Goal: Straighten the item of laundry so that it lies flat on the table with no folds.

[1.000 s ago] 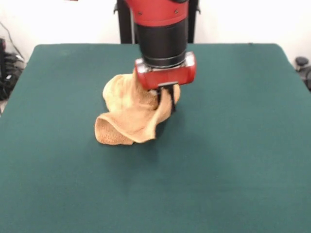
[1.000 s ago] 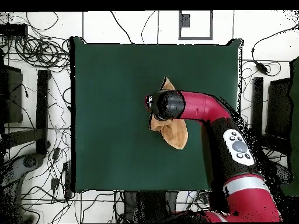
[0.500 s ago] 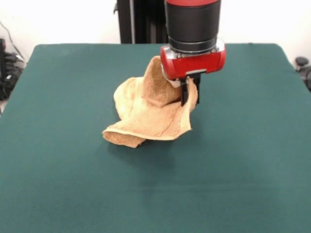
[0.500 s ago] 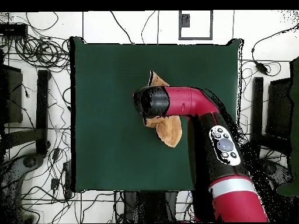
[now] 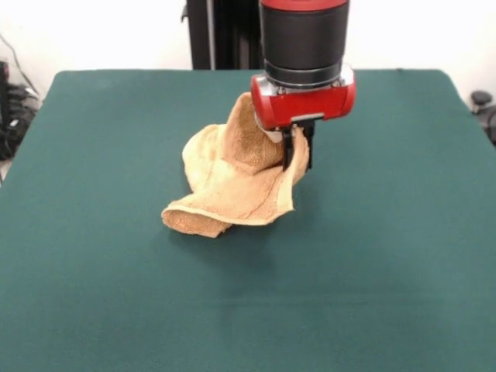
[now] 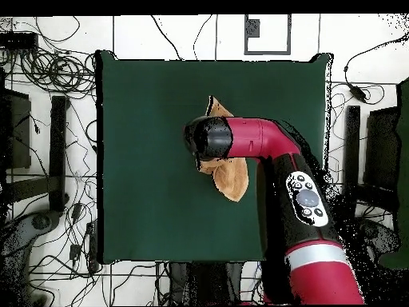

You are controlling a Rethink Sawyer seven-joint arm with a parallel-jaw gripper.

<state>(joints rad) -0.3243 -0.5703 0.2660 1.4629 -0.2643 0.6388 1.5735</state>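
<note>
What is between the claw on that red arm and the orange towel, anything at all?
Nothing. In the front view the gripper is shut on the towel, pinching an edge and holding it up off the table. The overhead view hides the contact under the arm.

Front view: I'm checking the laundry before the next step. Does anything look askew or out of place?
Yes. The towel is crumpled, not flat: one edge is lifted by the gripper, and the lower corner is rolled over on the table.
</note>
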